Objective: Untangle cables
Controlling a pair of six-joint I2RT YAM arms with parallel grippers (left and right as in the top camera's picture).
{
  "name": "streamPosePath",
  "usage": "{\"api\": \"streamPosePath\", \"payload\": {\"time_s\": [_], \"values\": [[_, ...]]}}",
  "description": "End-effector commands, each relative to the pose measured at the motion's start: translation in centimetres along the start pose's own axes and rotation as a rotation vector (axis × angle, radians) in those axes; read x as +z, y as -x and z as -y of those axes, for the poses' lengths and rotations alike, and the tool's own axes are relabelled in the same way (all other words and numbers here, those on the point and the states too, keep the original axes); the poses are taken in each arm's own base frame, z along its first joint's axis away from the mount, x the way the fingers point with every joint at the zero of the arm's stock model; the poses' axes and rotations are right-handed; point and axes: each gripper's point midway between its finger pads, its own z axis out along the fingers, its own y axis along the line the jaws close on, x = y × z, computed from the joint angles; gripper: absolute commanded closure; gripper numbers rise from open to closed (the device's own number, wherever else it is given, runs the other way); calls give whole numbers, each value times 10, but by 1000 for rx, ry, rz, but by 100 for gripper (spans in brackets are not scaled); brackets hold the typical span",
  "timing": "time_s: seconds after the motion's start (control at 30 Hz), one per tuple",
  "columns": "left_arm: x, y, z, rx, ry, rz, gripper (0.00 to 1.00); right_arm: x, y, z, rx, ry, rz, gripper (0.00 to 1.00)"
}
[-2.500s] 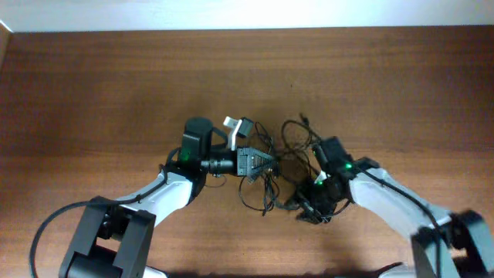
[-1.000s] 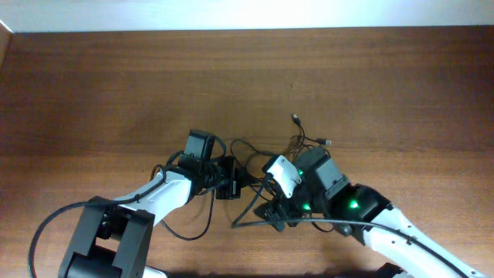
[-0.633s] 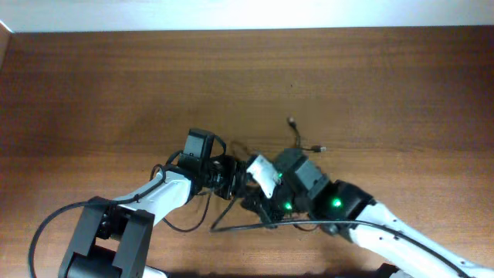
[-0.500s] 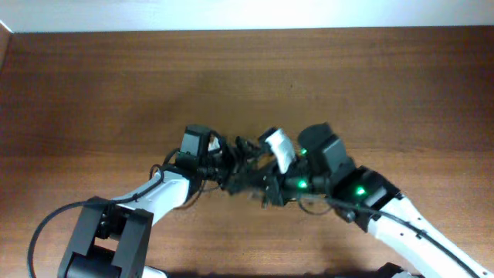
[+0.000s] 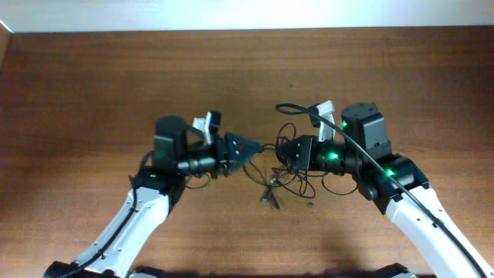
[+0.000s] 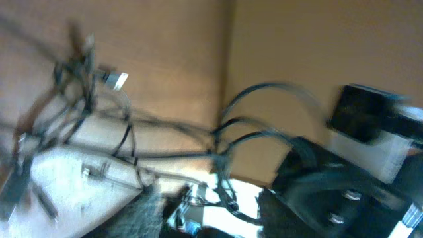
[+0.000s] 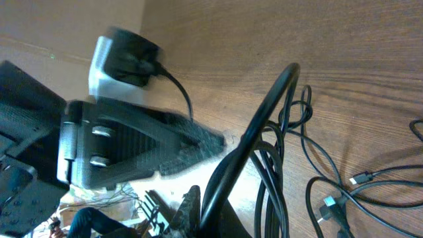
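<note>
- Above the brown table (image 5: 93,77): left gripper (image 5: 251,145) and right gripper (image 5: 284,150) pointing inward, tips near each other.
- Right gripper: clamped together on strands of the cables (image 5: 272,181).
- Left gripper: apart.
- Cables: bunched between both tips, loose loops and plugs trailing onto the wood below.

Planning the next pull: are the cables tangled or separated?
Tangled: the cables form one clump of crossing loops, and strands overlap in the right wrist view.

Cables (image 5: 279,179) hang between left gripper (image 5: 248,146) and right gripper (image 5: 284,151).
</note>
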Motion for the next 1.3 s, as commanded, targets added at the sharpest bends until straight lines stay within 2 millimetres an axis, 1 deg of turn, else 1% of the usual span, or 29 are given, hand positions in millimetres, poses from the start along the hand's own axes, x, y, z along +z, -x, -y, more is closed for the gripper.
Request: {"api": "streamPosePath", "payload": {"time_s": [0.0,0.03,0.1,0.13,0.2,0.23,0.27,0.3,0.37,0.4,0.5,0.57,0.6,0.67,0.7,0.77,0.8,0.83,0.9,0.93,1.0,1.07,1.13,1.2,1.23,1.27], "values": [[10,-14,-25,-409,110,-4,65,-4,8,-2,-32,-16,33,96],[10,-18,-24,-490,109,-18,57,-4,9,2,-27,-39,42,96],[10,-17,-22,-520,100,-21,53,-4,9,2,-27,-39,41,96],[10,-16,-23,-547,103,-9,50,-4,9,2,-27,-39,42,96],[10,-13,-24,-565,108,8,48,-4,9,2,-23,-39,41,96],[11,-14,-24,-563,109,7,49,-4,9,2,-23,-39,41,96],[14,-13,-22,-547,108,18,55,-4,9,2,-23,-39,41,96],[19,-10,-15,-494,85,37,56,-4,9,2,-23,-39,41,96],[28,-10,0,-415,47,49,55,-4,9,2,-23,-39,41,96],[32,-11,3,-394,41,55,55,-4,9,2,-23,-39,41,96],[42,-18,-3,-389,71,62,58,-4,9,2,-23,-39,41,96],[53,-24,-11,-446,96,43,60,-4,9,2,-23,-38,41,96],[57,-24,-9,-430,82,36,61,-4,9,2,-23,-38,41,96],[67,-19,0,-379,26,29,62,-4,9,2,-23,-37,41,96],[71,-17,1,-383,12,28,63,-4,9,2,-23,-35,39,96],[77,-16,-10,-410,31,20,66,-4,9,2,-23,-35,39,96],[78,-17,-10,-413,28,11,68,-4,9,2,-23,-35,39,96],[78,-14,-1,-381,-6,17,68,-4,9,2,-23,-35,39,96],[78,-12,8,-349,-42,21,75,-4,9,2,-23,-35,39,96],[78,-13,8,-348,-41,19,78,-4,9,2,-23,-35,39,96],[85,-21,9,-338,-33,13,77,-4,9,2,-23,-35,39,96],[91,-27,7,-334,-20,17,76,-4,8,0,-23,-25,32,96],[96,-25,-4,-348,4,32,100,-4,6,-2,-23,-13,23,96],[103,-23,-22,-335,43,37,100,-4,6,-2,-23,-14,24,96],[103,-19,-27,-282,55,51,100,-4,6,-2,-23,-14,24,96],[98,-9,-29,-142,58,70,100,-4,7,-1,-23,-22,28,96]]}}
